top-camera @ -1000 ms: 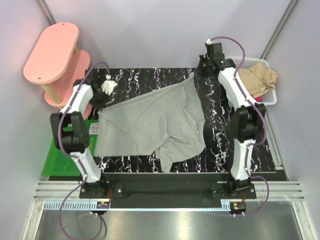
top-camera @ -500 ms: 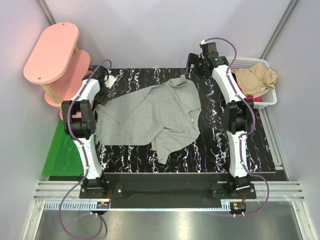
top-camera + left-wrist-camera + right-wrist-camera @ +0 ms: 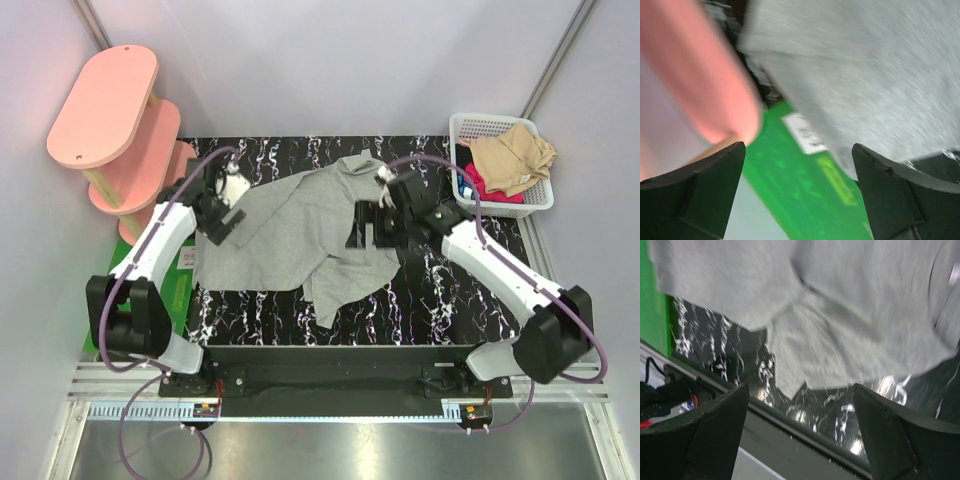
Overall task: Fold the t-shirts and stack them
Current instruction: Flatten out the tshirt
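Note:
A heather grey t-shirt (image 3: pixel 295 228) lies rumpled across the black marbled table (image 3: pixel 450 300), one sleeve toward the front edge. My left gripper (image 3: pixel 220 220) hovers at its left edge, open and empty. The left wrist view shows that gripper (image 3: pixel 799 150) with the grey t-shirt (image 3: pixel 880 85) to the upper right. My right gripper (image 3: pixel 362 226) hangs over the shirt's right half, open and empty. Between its jaws (image 3: pixel 801 390) I see the shirt's hem (image 3: pixel 840 340) and the table's front edge. A tan t-shirt (image 3: pixel 515 155) and a red one (image 3: pixel 478 186) lie in the white basket (image 3: pixel 500 124).
A green mat (image 3: pixel 178 290) lies off the table's left side, partly under the shirt; it also shows as the green mat (image 3: pixel 805 190) below the left jaws. A pink tiered shelf (image 3: pixel 105 100) stands at the back left. The basket is at the back right corner.
Both grippers have opened and let go of the grey shirt, which has dropped into a rumpled heap. My right arm has swung back from the far edge toward the table's middle.

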Controlling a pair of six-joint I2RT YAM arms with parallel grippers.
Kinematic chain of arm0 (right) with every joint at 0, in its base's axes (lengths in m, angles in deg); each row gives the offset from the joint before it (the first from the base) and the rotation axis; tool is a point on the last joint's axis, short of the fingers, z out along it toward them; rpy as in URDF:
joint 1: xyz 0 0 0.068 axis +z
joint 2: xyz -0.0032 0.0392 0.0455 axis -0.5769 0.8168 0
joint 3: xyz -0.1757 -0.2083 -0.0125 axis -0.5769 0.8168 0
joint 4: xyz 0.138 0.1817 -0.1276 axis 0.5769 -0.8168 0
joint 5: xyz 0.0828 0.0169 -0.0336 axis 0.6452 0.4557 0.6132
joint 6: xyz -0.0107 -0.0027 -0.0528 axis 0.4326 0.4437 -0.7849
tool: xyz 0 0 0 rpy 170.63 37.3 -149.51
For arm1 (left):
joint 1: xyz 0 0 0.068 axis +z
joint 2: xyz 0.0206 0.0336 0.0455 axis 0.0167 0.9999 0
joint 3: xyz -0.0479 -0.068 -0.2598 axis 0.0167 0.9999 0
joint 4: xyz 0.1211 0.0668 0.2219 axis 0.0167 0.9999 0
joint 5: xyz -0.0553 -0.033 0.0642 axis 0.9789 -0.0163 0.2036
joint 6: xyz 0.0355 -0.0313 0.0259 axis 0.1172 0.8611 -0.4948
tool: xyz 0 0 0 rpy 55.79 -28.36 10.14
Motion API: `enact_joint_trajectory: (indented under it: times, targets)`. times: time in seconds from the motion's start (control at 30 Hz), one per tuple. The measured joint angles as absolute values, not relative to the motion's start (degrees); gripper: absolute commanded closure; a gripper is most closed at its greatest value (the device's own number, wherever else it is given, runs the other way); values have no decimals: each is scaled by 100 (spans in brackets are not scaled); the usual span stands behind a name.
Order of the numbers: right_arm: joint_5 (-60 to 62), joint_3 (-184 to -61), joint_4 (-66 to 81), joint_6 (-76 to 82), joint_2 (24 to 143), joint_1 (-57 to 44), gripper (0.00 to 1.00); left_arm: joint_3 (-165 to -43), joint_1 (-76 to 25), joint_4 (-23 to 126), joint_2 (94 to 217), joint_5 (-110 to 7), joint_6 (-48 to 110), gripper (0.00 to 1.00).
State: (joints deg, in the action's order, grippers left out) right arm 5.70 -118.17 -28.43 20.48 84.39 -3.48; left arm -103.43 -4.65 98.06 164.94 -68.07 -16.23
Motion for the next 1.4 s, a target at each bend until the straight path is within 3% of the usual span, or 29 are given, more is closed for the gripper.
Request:
enact_joint_trajectory:
  times: [0.27, 0.97, 1.4]
  targets:
    - [1110, -9777, -2366, 2865, 8183, -324, 11, -9534, -378, 9924, 17849, -6722, -1641, 9]
    - [2054, -9524, -559, 3353, 9746, -292, 15, -9947, -327, 9790, 18107, -6875, -1614, 10]
    - [1493, -8960, -2535, 3099, 8098, -268, 16, -9777, -297, 9755, 17917, -6866, -1813, 10]
